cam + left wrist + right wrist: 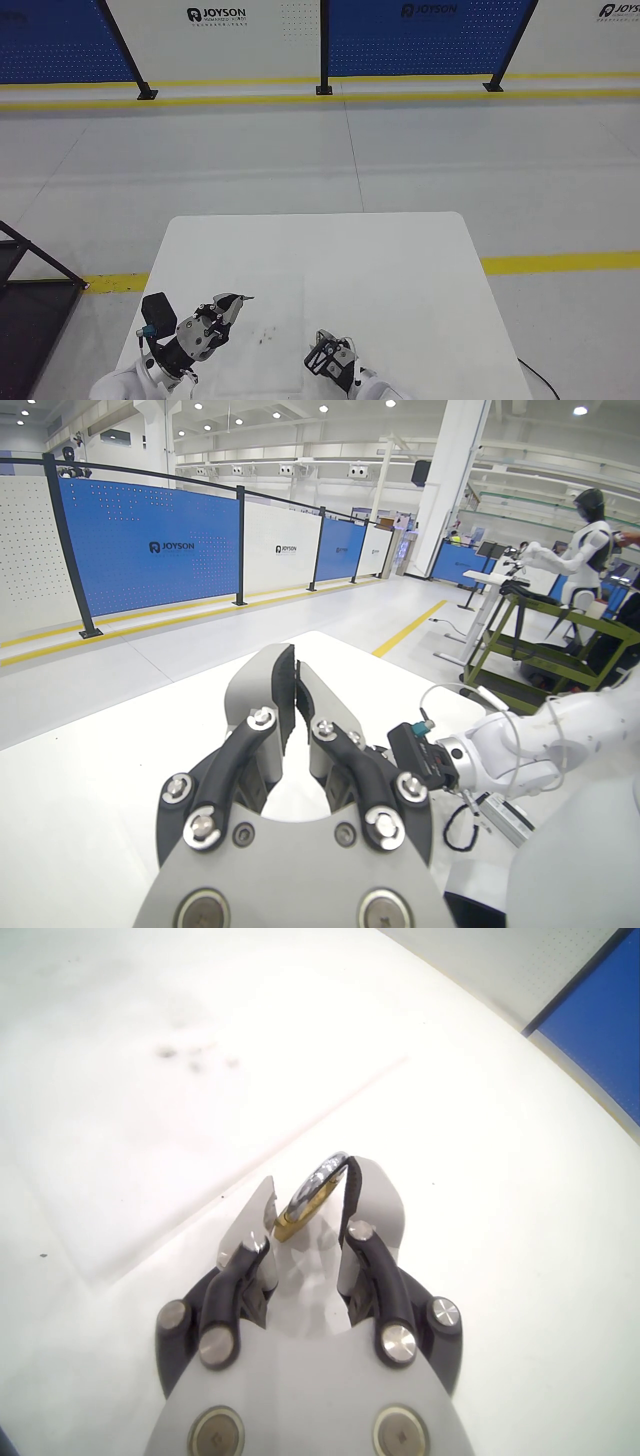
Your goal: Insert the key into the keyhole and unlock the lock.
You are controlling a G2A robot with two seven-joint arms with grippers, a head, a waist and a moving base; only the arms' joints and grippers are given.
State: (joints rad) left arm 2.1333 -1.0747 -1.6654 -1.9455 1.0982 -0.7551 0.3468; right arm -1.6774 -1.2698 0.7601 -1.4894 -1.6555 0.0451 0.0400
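Clamped in right jaws: lock, shackle outward, keyhole hidden. Pinched in closed left jaws: key, tip aimed toward lock's side, apart.

- bright, even light falls from rows of ceiling lamps high above the left claw, and the hall beyond it is well lit.
- glare washes the desk around the right claw to near white.
- a glint runs along the steel bow of the lock in that claw, with soft grey shadows on the desk just beneath.
- both wrist views bend straight lines near their edges, as with the fence rail beyond the left claw.
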